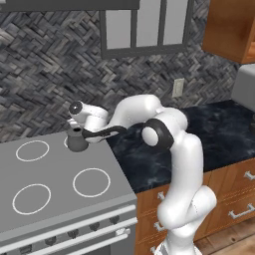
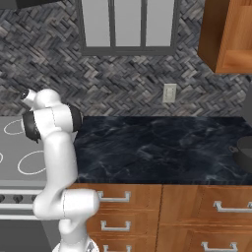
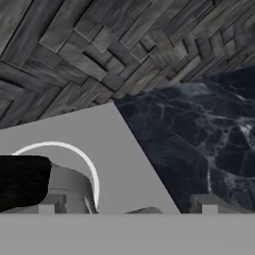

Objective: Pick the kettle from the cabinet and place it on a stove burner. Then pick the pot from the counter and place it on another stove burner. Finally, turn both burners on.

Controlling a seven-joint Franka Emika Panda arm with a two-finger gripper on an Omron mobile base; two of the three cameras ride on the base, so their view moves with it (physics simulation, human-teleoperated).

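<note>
Fingers (image 3: 127, 204) spread wide, pinching nothing, poised above the rear right burner ring (image 3: 74, 154) of the grey stove (image 1: 60, 199). Kettle (image 1: 76, 139) stood upright on that ring, directly below and just to one side of the fingers, apart from them; black handle (image 3: 22, 182) seen close beside one finger. Black marble tabletop (image 2: 157, 147) lay to the other side of the fingers. Pot (image 2: 244, 152) sat well apart from the fingers, at the far end of the tabletop. Wooden cabinet (image 2: 226, 34) hung above that end.

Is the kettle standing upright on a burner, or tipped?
Upright: the kettle stands on the cooktop's back right ring, handle on top.
</note>
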